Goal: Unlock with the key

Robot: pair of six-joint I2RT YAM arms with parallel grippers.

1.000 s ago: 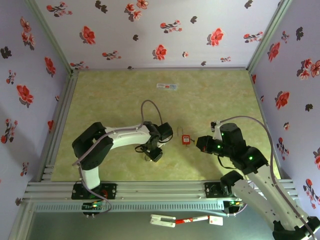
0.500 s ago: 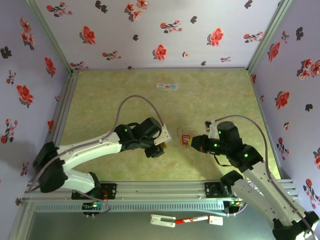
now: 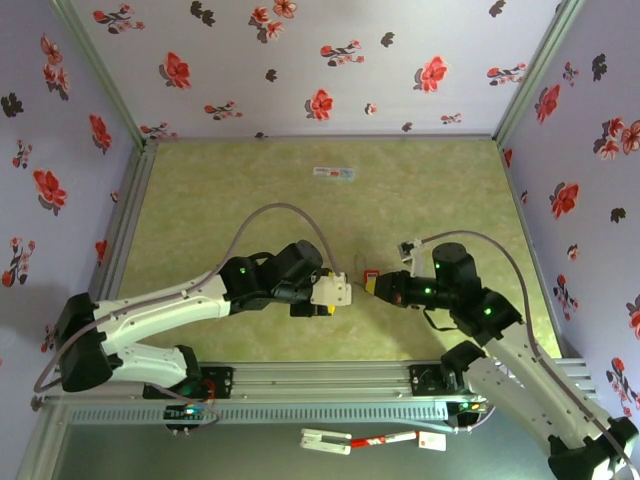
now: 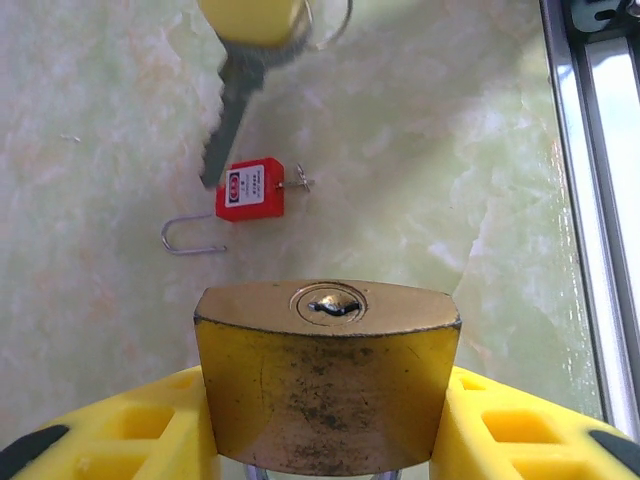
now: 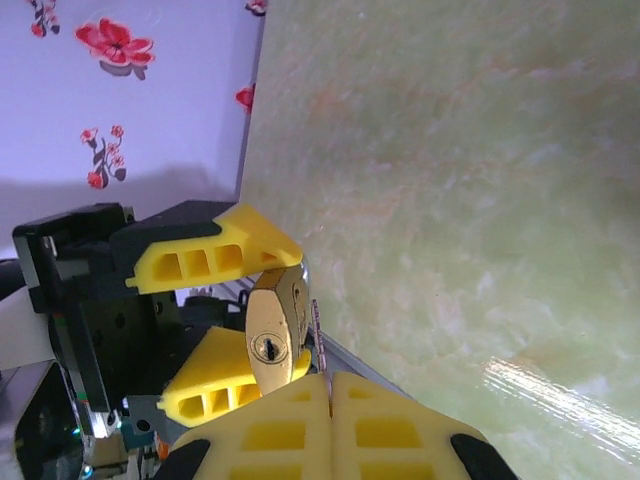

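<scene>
Left gripper (image 3: 338,291) clamps the brass padlock (image 4: 327,375) by its flanks, judged heavy, rigid and slick, while the right gripper (image 5: 330,400) pinches the key (image 4: 232,115) at its bow.

Metal: brass padlock (image 4: 327,370) dull, scuffed, dark-specked; key (image 4: 232,120) grey, matt blade. 
Small red lock (image 4: 250,190): smooth red plastic body, white label, thin shiny wire shackle. 
Jaws of left gripper (image 4: 327,425): matt yellow plastic. 
Desk (image 4: 450,180): smooth, glossy, marbled green-cream.
</scene>
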